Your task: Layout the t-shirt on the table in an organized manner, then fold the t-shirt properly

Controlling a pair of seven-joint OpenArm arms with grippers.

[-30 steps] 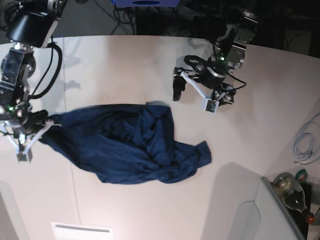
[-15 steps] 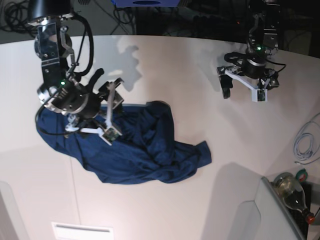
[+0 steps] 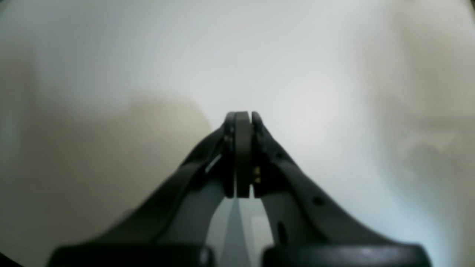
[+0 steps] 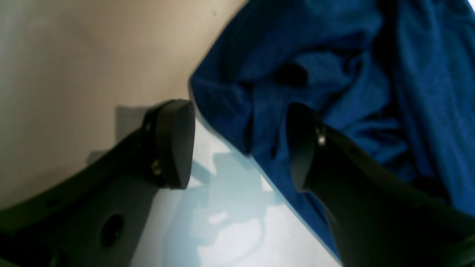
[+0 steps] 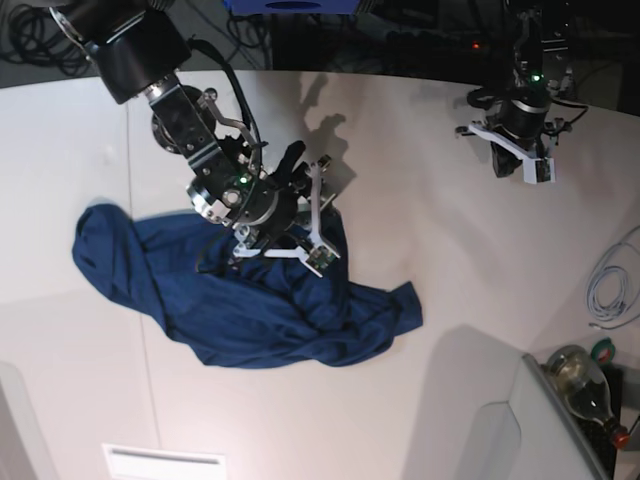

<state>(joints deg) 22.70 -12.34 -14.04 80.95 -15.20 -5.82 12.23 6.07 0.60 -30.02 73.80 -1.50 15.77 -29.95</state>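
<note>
Crumpled, wrinkly navy t-shirt (image 5: 250,300) on my smooth white counter (image 5: 420,180), no print readable, my right gripper (image 4: 241,144) spread wide over its edge, my left gripper (image 3: 243,155) pressed closed, empty.

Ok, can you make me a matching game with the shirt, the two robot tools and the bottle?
Things:
1. t-shirt
2. left tool
3. right tool
4. bottle

States or places:
A. shut tight, holding nothing, over bare white table
B. open, its fingers either side of the blue cloth's edge
C. crumpled in a heap, not spread flat
D. off the table, at the near corner

Pairs: 1-C, 2-A, 3-B, 4-D
</note>
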